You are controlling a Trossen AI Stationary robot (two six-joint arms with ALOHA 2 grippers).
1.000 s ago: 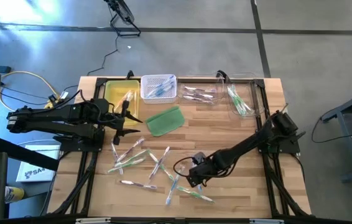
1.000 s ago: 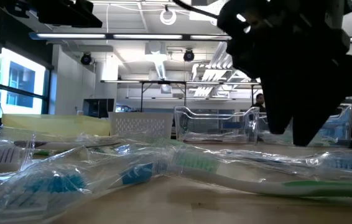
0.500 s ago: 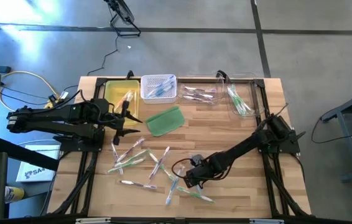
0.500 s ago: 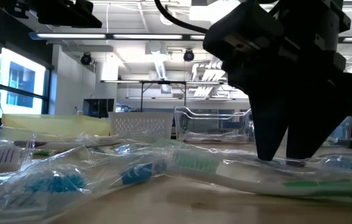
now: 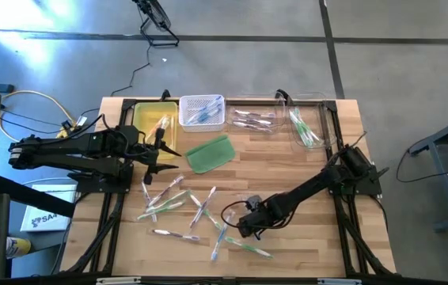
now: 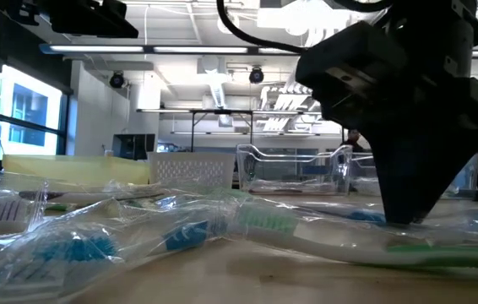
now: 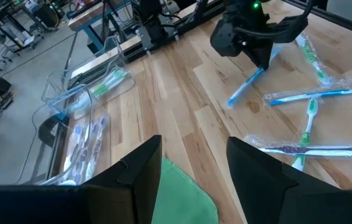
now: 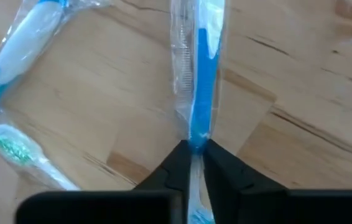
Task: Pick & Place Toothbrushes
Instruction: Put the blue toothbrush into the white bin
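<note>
A slim blue-handled toothbrush in a clear shiny wrapper (image 8: 201, 81) lies flat on the pale wooden counter (image 5: 287, 162), near the front of the counter and just right of the scattered heap of other wrapped toothbrushes (image 5: 180, 207). The right pincer (image 8: 191, 151) has closed on it: a second ago its fingers stood wide apart above the wrapper, and now the two dark tips pinch the blue handle between them. The grip looks made, so the lift toward a container at the back is probably next, though the brush has not yet left the wood.

The right arm reaches from the right edge low and diagonally across the counter, its wrist tipped down over the brush.

The left pincer (image 7: 191, 165) hangs with its fingers apart and holding nothing, over the flat green rectangular pad (image 5: 209, 153) on the left side, unchanged from a second ago.

Along the back edge sit a yellow tray (image 5: 149, 119), a white slotted basket (image 5: 201, 112) and clear plastic bins (image 5: 275, 119), each already holding a few brushes.
</note>
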